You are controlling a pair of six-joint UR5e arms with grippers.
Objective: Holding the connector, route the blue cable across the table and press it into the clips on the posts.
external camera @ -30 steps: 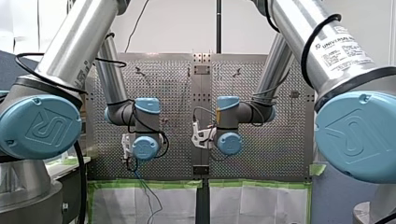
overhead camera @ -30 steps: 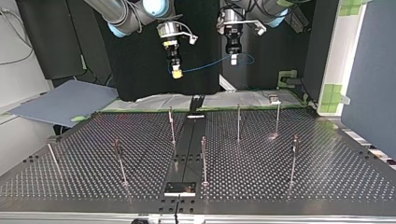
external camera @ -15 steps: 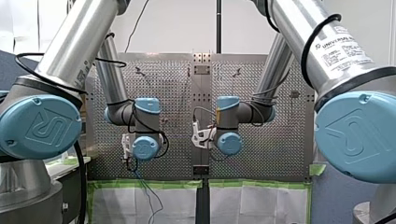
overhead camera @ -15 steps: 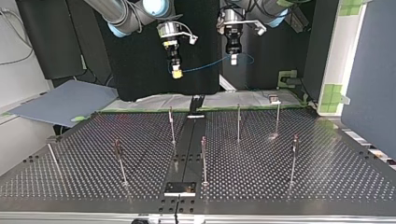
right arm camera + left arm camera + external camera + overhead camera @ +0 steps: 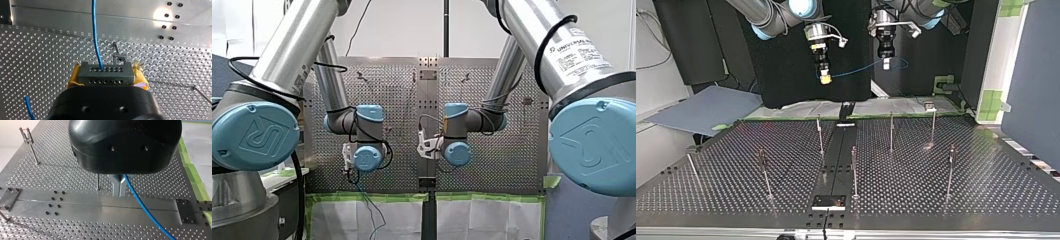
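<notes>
right tool (image 5: 825, 77) clamped on connector (image 5: 105, 75) | left tool (image 5: 119, 187) pinching blue cable (image 5: 142, 206) | cable spans tool-to-tool, well above tabletop (image 5: 936, 200) | posts (image 5: 820, 132) lie below both; descent judged next

Both arms high, grippers pointing down, close together. Left gripper (image 5: 887, 62) pinches cable (image 5: 142, 205); right gripper (image 5: 825, 77) clamps connector (image 5: 105, 73).
</notes>
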